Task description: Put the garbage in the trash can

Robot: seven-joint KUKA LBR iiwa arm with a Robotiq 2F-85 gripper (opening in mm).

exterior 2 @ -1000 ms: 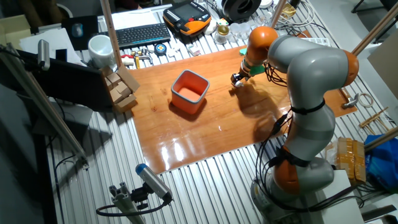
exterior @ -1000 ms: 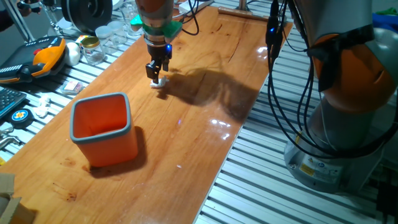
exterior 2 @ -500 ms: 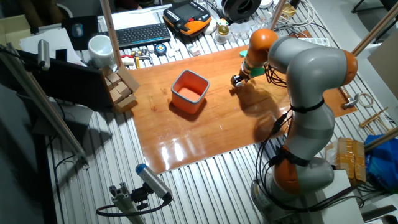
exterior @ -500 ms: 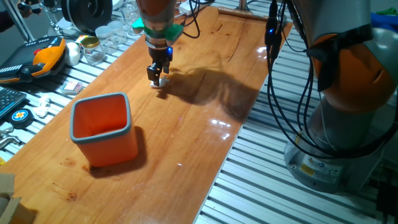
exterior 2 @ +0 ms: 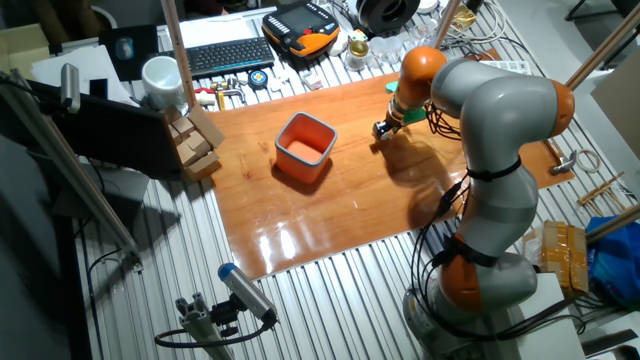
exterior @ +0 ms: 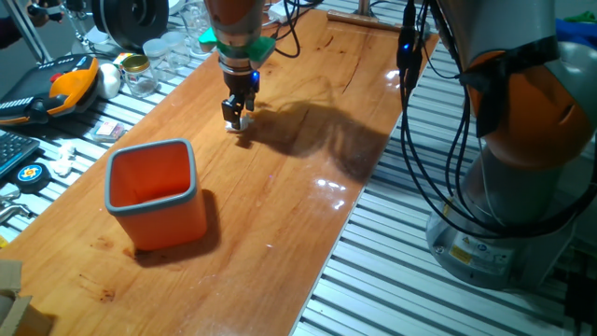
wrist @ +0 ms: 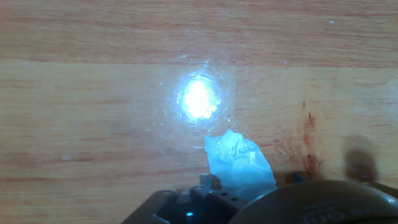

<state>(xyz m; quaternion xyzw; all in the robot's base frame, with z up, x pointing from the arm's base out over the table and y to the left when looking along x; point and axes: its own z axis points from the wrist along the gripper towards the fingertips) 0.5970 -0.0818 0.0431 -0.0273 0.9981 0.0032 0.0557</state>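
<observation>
White paper, the garbage (wrist: 239, 163), sits below the end effector (exterior: 238, 116), which is still open just above the wooden surface (exterior: 308, 215). In the hand view the wad juts forward from the gripper body, with bare wood and a bright glare spot beneath it; the fingertips themselves are out of that frame, so how deep the grip will go I cannot tell. Not yet held, the wad rests on the wood, and I judge the arm must rise before it travels, since the bin's rim stands higher than the end effector does now.

The bin (exterior: 154, 193) stands upright on the same surface, well apart from the end effector, mouth open and apparently empty. It sits near one long edge of the board, beyond which lies metal slatting carrying clutter: glass jars (exterior: 140, 73), an orange-and-black tool (exterior: 70, 82), a white ball (exterior: 110, 80). None of this lies on the straight line between end effector and bin; that stretch of wood is bare.

In the other fixed view, the end effector (exterior 2: 384, 127) hangs near the far edge of the board and the bin (exterior 2: 305, 147) sits near that edge too, so the carry runs sideways along it. The mouth is far wider than the wad, so release should be forgiving.
</observation>
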